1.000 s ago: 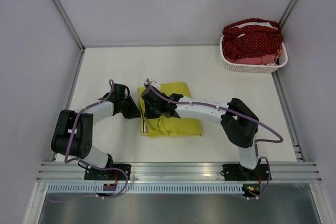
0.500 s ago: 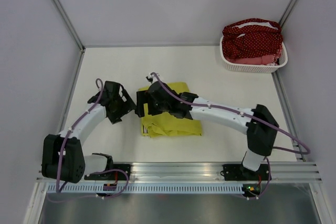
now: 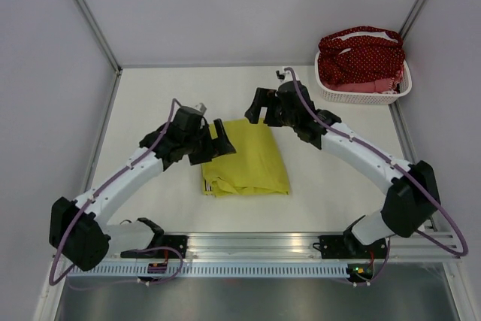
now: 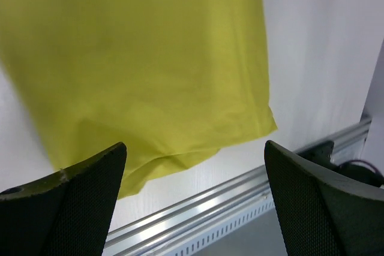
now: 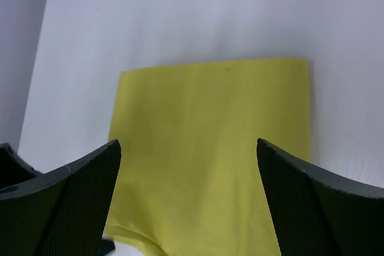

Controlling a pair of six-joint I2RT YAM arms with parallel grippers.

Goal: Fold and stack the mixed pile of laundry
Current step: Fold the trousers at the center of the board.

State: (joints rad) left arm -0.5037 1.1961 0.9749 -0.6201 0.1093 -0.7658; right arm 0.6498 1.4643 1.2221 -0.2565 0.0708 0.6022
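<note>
Laundry sits in two places on the white table [image 3: 150, 95]. A yellow-green garment [image 3: 248, 159] lies folded into a flat rectangle near the middle, and the rest of the pile is heaped in a white perforated basket [image 3: 365, 98] at the far right corner. In that basket a dark red cloth with white dots [image 3: 359, 56] lies on top, with a pink piece [image 3: 370, 86] showing beneath it at the front rim. The left gripper [image 3: 219, 146] hovers at the far left corner of the folded garment, its jaws spread wide and holding nothing. Its wrist camera looks past both fingers onto smooth yellow-green fabric, with the metal rail at the near table edge beyond. The right gripper [image 3: 258, 104] hangs over the table just beyond the garment's far edge, likewise wide open and empty. Its wrist view shows that far edge and both far corners lying flat between the fingers. Neither gripper has cloth in its jaws, and the two hang apart from each other.
</note>
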